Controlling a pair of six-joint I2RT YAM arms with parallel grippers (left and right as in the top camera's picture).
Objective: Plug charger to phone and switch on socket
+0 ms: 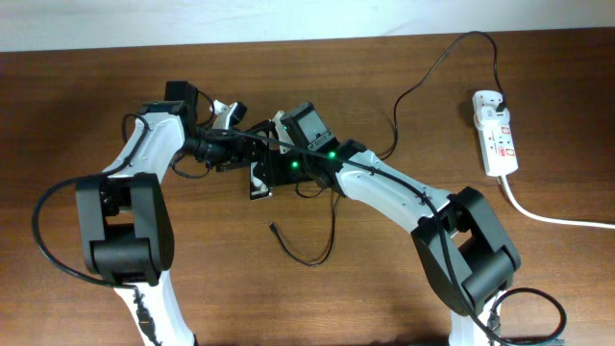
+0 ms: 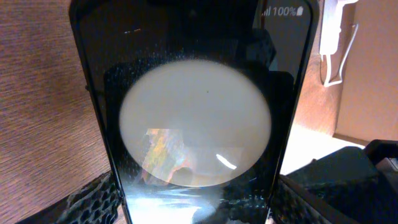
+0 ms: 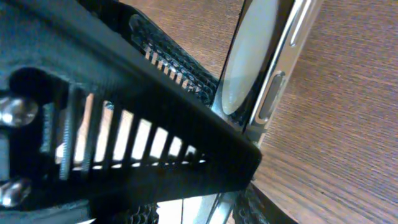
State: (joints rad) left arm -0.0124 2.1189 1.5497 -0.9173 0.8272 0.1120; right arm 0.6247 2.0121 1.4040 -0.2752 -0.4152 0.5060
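Right up against the left wrist cam is the small black glossy smartphone (image 2: 193, 124). Its screen faces the lens, with a big pale round reflection in the middle and white battery text at the top corner. The left gripper (image 1: 240, 149) is clamped on it, textured pads (image 2: 93, 199) pressed against both long edges. The right wrist cam shows me the phone's side rail with its buttons. The right gripper (image 1: 269, 165) sits right at the phone, but I can't tell if it's squeezing or just close. Overhead, both arms meet mid brown wooden tabletop (image 1: 384, 288). The long thin black charger cable (image 1: 277, 231) lies loose near them, its plug tip free and apart from the phone. The white power strip socket (image 1: 497, 135) sits well apart, off to the right.
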